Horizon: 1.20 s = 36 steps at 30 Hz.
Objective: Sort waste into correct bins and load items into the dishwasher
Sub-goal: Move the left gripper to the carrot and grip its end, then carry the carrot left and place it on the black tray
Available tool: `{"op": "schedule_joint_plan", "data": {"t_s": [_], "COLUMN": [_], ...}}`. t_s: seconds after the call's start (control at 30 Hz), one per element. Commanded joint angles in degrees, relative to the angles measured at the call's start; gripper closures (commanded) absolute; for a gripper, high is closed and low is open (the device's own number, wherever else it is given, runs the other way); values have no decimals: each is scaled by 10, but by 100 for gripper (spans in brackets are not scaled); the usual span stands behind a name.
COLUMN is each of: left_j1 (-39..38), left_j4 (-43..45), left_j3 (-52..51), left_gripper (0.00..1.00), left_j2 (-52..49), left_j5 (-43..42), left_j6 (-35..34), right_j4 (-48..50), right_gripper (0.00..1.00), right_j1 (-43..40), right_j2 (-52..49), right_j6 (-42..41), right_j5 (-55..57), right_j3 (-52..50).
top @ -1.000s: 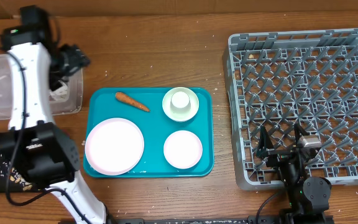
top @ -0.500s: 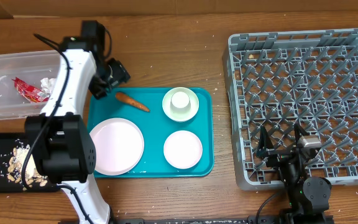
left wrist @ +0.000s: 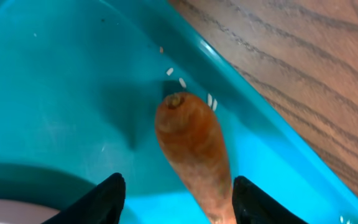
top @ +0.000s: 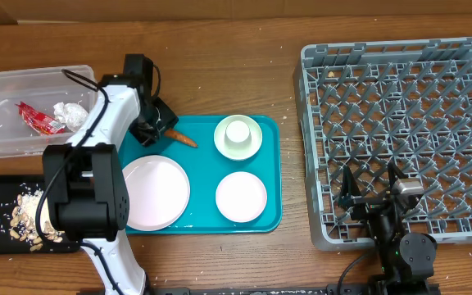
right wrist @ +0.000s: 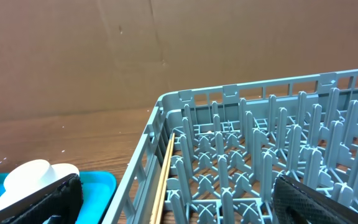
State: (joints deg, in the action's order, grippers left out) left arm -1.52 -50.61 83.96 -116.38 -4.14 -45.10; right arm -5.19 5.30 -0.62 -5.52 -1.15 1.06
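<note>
On the overhead view I had the left claw (top: 151, 129) hanging over the upper left corner of the teal tray (top: 203, 168), right above the thick end of the carrot (top: 185, 139). The carrot lay flat on the tray. Its long axis slanted from upper left to lower right, and the thin tip pointed toward the bowl (top: 253, 148) that carried the cup (top: 238, 131). The right claw (top: 373, 192) sat over the near edge of the dish rack (top: 400, 98).

On the left wrist view the fingers (left wrist: 107, 199) were spread, one on either side of the carrot, with a clear gap at the left one. The blunt end pointed away from the camera, and rice grains (left wrist: 211, 101) lay just beside it.

On the right wrist view the fingers (right wrist: 42, 200) stood wide apart, facing the rack's corner.
</note>
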Motion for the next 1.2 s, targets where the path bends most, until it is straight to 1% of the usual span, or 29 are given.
{"op": "schedule_joint_plan", "data": {"t_s": [0.0,0.13,0.23,0.27,0.37,0.4,0.6,0.63,0.67,0.7,0.73,0.83,0.9,0.97,1.1,1.17], "left_j1": [-4,-7,-9,-12,-13,-15,-15,-15,-14,-14,-14,-15,-15,-14,-14,-14], "left_j4": [21,30,39,56,74,78,78,77,77,76,73,54,35,12,-58,-106], "left_j3": [-18,-25,-30,-39,-50,-55,-56,-55,-53,-52,-49,-34,-16,9,85,139], "left_gripper": [44,49,49,48,50,54,67,78,85,89,89,90,96,96,96,96], "left_j2": [2,1,-2,-2,-2,-2,-2,-2,-2,-2,-2,-1,-1,-1,-1,-1], "left_j5": [-6,-10,-10,-10,-11,-10,-11,-11,-11,-11,-11,-11,-11,-11,-10,-10], "left_j6": [-40,-60,-64,-64,-64,-64,-63,-61,-57,-57,-57,-57,-55,-45,-26,-20], "right_j4": [4,4,4,4,4,4,4,4,4,4,4,4,4,4,4,4], "right_gripper": [0,0,0,0,0,0,0,0,0,0,0,0,0,0,0,0], "right_j1": [1,1,1,1,1,1,1,1,1,1,1,1,1,1,1,1], "right_j2": [5,5,5,5,5,5,5,5,5,5,5,5,5,5,5,5], "right_j6": [2,2,2,2,2,2,2,2,2,2,2,2,2,2,2,2], "right_j5": [2,2,2,2,2,2,2,2,2,2,2,2,2,2,2,2], "right_j3": [-6,-6,-6,-6,-6,-6,-6,-6,-6,-6,-6,-6,-6,-6,-6,-6]}}
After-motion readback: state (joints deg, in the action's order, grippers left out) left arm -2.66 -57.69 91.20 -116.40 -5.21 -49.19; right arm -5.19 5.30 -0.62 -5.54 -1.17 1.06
